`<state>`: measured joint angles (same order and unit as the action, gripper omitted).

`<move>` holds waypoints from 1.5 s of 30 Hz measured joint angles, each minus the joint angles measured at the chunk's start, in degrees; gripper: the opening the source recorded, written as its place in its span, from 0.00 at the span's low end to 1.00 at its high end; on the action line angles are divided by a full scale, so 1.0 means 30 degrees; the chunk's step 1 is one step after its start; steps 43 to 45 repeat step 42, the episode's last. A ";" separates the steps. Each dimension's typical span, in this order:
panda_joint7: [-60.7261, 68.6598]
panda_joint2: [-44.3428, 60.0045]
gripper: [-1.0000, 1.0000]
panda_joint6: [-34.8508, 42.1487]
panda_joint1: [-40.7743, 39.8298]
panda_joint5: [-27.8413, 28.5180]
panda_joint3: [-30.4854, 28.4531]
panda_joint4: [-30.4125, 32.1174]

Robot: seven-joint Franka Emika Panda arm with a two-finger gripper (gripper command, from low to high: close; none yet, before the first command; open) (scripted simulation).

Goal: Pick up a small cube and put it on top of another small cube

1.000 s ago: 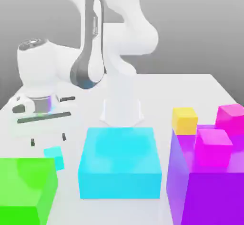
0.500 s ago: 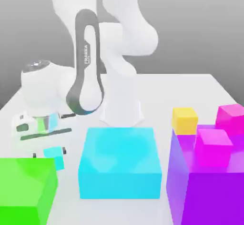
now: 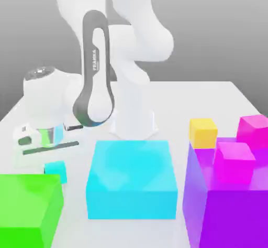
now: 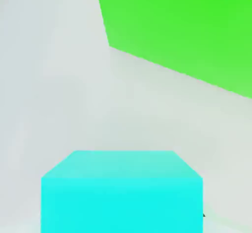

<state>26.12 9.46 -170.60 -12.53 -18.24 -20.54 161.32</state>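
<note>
The small cube (image 3: 55, 168) is tiny and cyan. It rests on the white table at the exterior view's left, just behind the big green block (image 3: 29, 210). My gripper (image 3: 55, 172) has come straight down over it from the white hand (image 3: 46, 137) and is shut on it, its dark pads no longer visible beside the cube. In the hand view the small cube (image 4: 122, 192) sits close up in the middle, with the green block (image 4: 182, 30) beyond it. A small yellow cube (image 3: 203, 131) stands at the exterior view's right.
A large cyan block (image 3: 131, 184) sits in the middle, right of the small cube. A big purple block (image 3: 230, 210) at the exterior view's right carries a magenta cube (image 3: 235, 160), and another magenta cube (image 3: 254, 129) lies behind it. The arm's base (image 3: 133, 121) stands at the centre back.
The hand dropped over the small cube. The two dark pads that stood apart on either side of it have closed in, and the cube shifted slightly to the exterior view's left.
</note>
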 joint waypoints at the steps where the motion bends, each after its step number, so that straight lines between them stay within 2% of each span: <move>1: -0.0494 -0.0324 0.00 0.0222 0.0365 0.0665 -0.0530 0.0074; 7: -0.3423 -0.2231 0.00 0.1499 0.0956 0.4631 -0.2144 0.0568; 11: -0.4741 -0.3302 0.00 0.2262 0.0720 0.6367 -0.2313 0.0873; 13: -0.4924 -0.3621 0.00 0.2494 0.0480 0.6935 -0.2505 -0.0026; 20: -0.2205 -0.4995 0.00 0.7633 0.5222 0.6842 0.0297 -0.4136; 32: 0.2485 -0.7768 0.00 1.6631 1.1754 0.6615 0.6205 -1.0421; 35: 0.3641 -0.7753 0.00 1.7778 1.3441 0.5965 0.7619 -1.0432; 38: 0.3899 -0.6964 0.00 1.6012 1.3842 0.5813 0.8004 -0.9118; 39: 0.3917 -0.6814 1.00 1.5625 1.3871 0.5803 0.8033 -0.8859; 45: 0.3917 -0.6814 1.00 1.5625 1.3871 0.5802 0.8033 -0.8859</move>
